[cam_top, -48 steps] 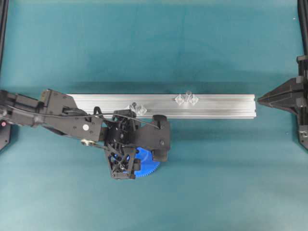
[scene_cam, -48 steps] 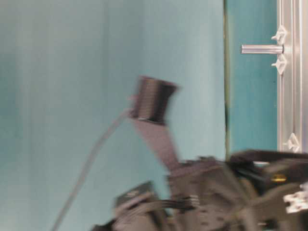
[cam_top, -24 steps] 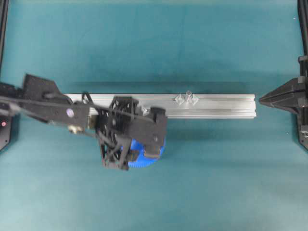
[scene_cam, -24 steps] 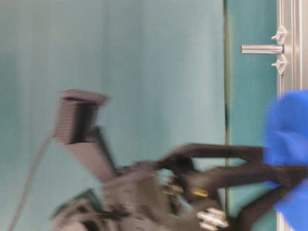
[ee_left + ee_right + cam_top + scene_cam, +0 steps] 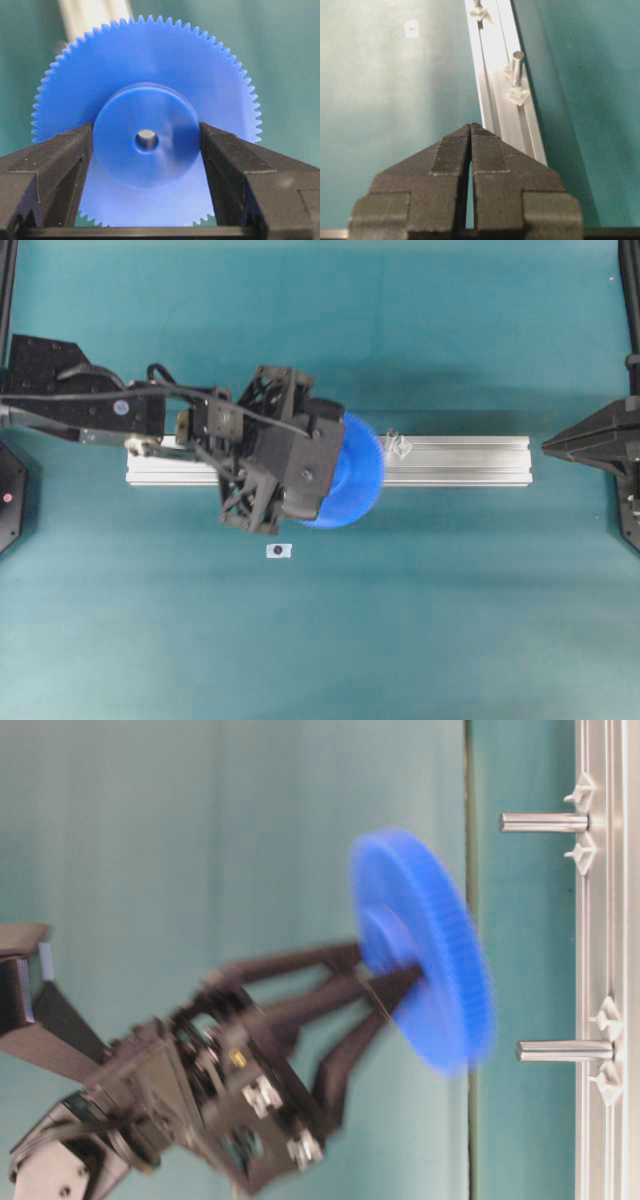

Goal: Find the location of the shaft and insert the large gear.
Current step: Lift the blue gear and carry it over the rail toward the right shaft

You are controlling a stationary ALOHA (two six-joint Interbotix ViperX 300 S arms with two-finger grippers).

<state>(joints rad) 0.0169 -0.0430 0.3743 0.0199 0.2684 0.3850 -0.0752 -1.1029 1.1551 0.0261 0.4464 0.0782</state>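
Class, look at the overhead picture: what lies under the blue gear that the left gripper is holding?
Under the large gear runs the aluminium rail; beside its rim one clear mount shows. The left gripper grips its hub. Whatever stands on the rail directly beneath is covered overhead.

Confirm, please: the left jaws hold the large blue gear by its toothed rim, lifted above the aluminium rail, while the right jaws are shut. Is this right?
Not quite. The left gripper holds the large gear by its raised round hub, not by the toothed rim; the left wrist view shows one jaw on each side of the hub. The rest stands: the gear is lifted above the aluminium rail, and the right gripper is shut.
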